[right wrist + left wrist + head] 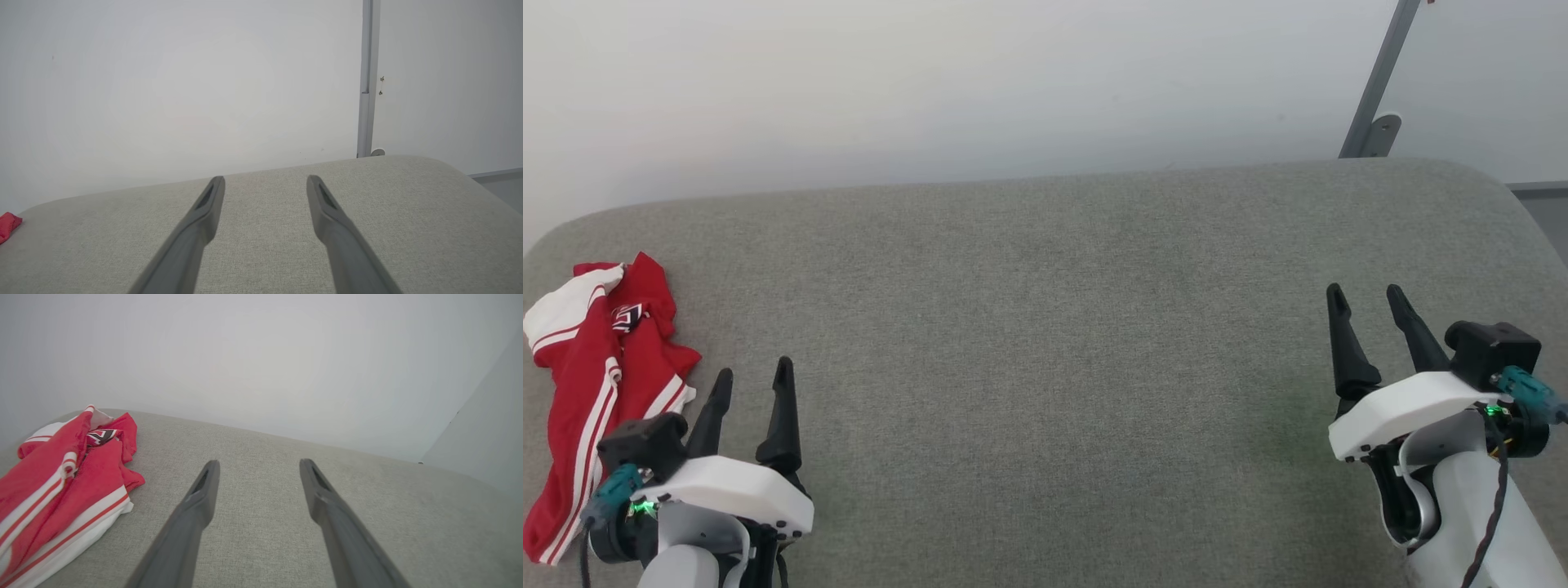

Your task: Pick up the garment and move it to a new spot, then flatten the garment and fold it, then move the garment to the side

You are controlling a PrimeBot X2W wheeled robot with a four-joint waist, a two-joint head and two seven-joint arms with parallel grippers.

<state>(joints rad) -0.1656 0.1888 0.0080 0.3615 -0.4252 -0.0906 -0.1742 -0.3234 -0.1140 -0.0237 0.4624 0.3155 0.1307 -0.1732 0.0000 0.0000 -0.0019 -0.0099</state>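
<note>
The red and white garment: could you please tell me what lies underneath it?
The garment lies crumpled directly on the grey fabric cushion, near its left end. Nothing sticks out from beneath it. Whatever its bunched folds cover cannot be seen.

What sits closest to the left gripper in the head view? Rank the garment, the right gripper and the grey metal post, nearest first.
From the left gripper:
1. The garment, crumpled just to its left on the cushion.
2. The right gripper, open, across the cushion on the right.
3. The grey metal post, beyond the cushion's far right corner.
</note>
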